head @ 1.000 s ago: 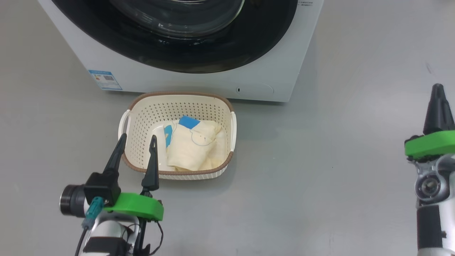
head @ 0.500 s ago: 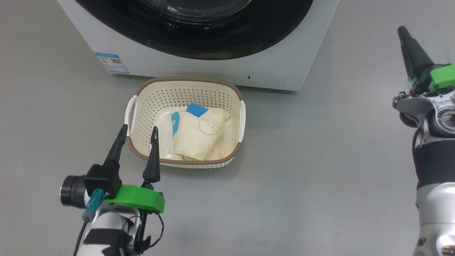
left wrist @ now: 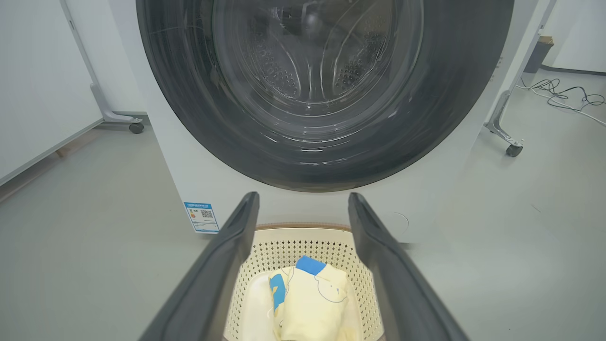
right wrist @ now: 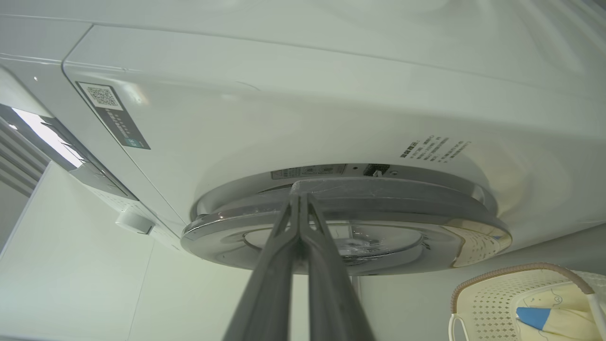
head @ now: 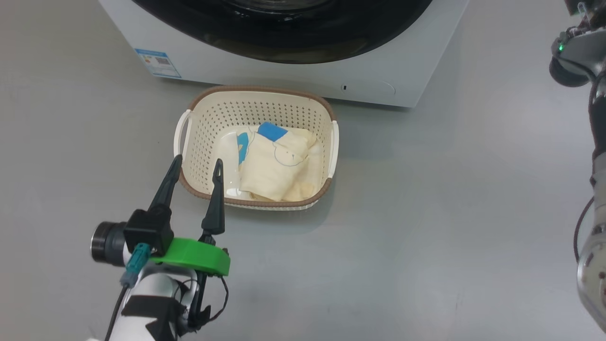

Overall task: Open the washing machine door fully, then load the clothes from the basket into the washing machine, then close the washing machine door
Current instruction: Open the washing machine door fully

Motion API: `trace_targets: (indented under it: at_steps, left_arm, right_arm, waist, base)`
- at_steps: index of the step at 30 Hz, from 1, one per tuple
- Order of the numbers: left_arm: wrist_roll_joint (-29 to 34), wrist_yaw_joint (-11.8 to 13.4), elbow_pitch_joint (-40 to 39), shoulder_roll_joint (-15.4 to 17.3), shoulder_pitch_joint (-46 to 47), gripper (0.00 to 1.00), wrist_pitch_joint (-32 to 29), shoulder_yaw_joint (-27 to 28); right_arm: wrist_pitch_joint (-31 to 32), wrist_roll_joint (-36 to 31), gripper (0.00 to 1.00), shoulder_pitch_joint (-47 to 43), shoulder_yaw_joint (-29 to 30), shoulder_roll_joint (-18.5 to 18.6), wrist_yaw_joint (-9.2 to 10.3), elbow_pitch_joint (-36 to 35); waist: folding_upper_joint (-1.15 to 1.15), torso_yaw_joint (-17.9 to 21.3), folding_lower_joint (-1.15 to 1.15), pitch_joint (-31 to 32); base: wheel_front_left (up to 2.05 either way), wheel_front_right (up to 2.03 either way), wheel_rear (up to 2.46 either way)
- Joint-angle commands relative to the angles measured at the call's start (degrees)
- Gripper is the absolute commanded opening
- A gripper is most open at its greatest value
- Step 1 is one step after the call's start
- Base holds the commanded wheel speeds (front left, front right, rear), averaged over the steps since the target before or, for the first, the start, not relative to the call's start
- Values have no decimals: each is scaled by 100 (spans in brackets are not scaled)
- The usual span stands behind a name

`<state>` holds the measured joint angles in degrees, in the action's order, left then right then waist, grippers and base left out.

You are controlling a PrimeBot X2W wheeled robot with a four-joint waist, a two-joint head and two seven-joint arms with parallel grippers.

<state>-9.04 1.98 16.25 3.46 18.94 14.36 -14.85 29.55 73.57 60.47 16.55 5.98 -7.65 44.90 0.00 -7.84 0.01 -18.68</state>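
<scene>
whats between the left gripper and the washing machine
The basket holding the clothes, in the head view; the open left gripper hangs at its near rim.

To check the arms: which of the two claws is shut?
The right claw, fingers pressed together at the edge of the washing machine door; the left claw stands open by the basket.

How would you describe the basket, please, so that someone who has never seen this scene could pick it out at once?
Find the white washing machine with the round black door. On the grey floor in front of it stands the basket, with yellow clothes inside. It is cream and perforated, with a brown rim and white handles.
</scene>
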Motion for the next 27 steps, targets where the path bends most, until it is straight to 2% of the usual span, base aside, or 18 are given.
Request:
trace_targets:
  at_steps: [1,16,27]
  left_arm:
    - [53,-15,-151,49,186,100,63,171]
    - [-73,-19,-170,-41,352,100,63,-59]
    - [-253,52,-249,-56,402,100,63,-326]
  right_arm:
    - [48,-120,0,423,-103,25,16,-53]
    - [-15,-1137,0,2237,-265,306,16,1763]
    - [-176,-1616,0,2897,-407,489,16,2550]
  waist:
    - [0,-55,-1,-67]
    - [0,-591,-1,-398]
    - [0,-987,-1,-585]
  base:
    - [0,0,0]
    - [0,0,0]
    - [0,0,0]
